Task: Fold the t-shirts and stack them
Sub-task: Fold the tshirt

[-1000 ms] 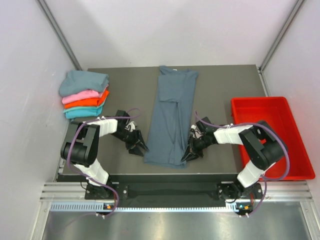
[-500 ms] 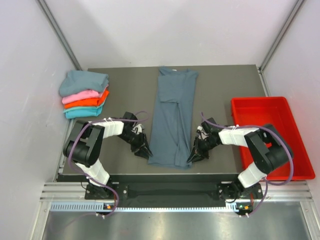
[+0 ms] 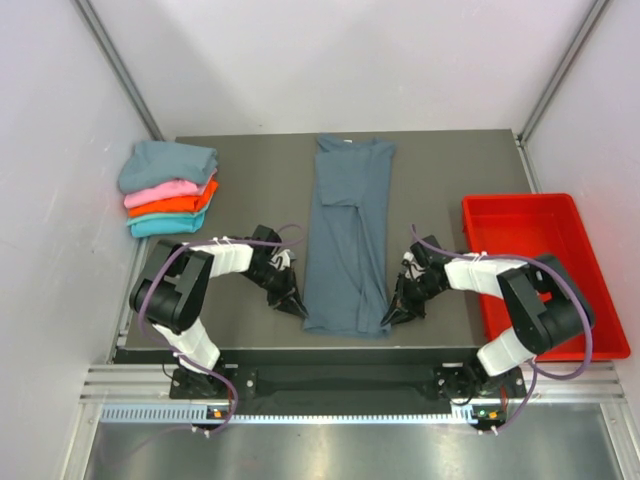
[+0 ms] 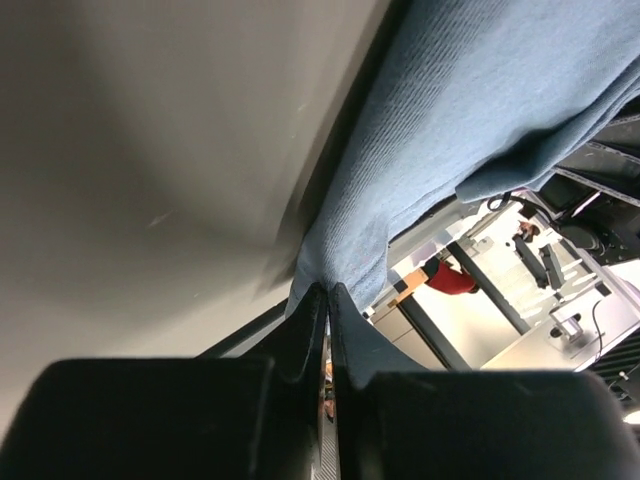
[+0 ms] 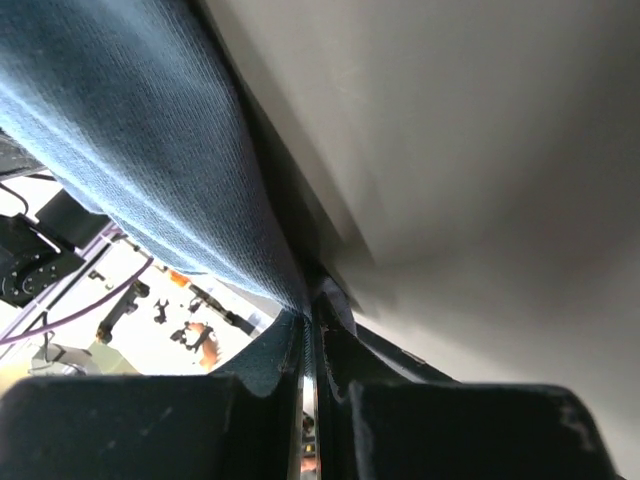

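Shirt (image 3: pixel 348 235), the slate blue-grey one, lies as a long strip down the middle of the top view, collar toward the upper edge and hem toward the lower. Your left end effector (image 3: pixel 297 308) sits at the hem's lower-left corner, and your right end effector (image 3: pixel 390 317) at its lower-right corner. In both wrist views you can see the fingers (image 4: pixel 295 340) pressed together on a pinch of blue cloth, which bunches at the tips and spreads away above them. Your folded stack (image 3: pixel 168 188) of teal, pink, orange and turquoise rests at the upper left of the surface (image 3: pixel 250 170), close beside the left arm. The tray (image 3: pixel 545 270) stands at right.
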Controlling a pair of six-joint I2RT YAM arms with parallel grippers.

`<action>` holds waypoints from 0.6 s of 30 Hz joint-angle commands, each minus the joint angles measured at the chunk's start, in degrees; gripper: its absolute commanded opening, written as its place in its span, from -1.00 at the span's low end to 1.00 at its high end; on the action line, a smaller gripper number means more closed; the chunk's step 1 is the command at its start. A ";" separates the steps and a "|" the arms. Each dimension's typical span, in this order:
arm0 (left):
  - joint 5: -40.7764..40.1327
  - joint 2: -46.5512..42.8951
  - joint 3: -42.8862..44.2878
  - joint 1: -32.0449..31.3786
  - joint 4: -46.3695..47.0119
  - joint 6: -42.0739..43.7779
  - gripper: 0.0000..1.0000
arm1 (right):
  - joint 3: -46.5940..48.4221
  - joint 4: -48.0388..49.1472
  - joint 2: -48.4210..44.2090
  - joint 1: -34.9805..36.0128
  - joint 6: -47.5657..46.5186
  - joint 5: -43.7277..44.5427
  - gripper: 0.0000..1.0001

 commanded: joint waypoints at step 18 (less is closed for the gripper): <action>-1.30 -4.75 16.56 -0.81 -5.20 6.26 -1.00 | 15.99 -8.54 -8.09 -5.26 -9.99 6.22 -1.00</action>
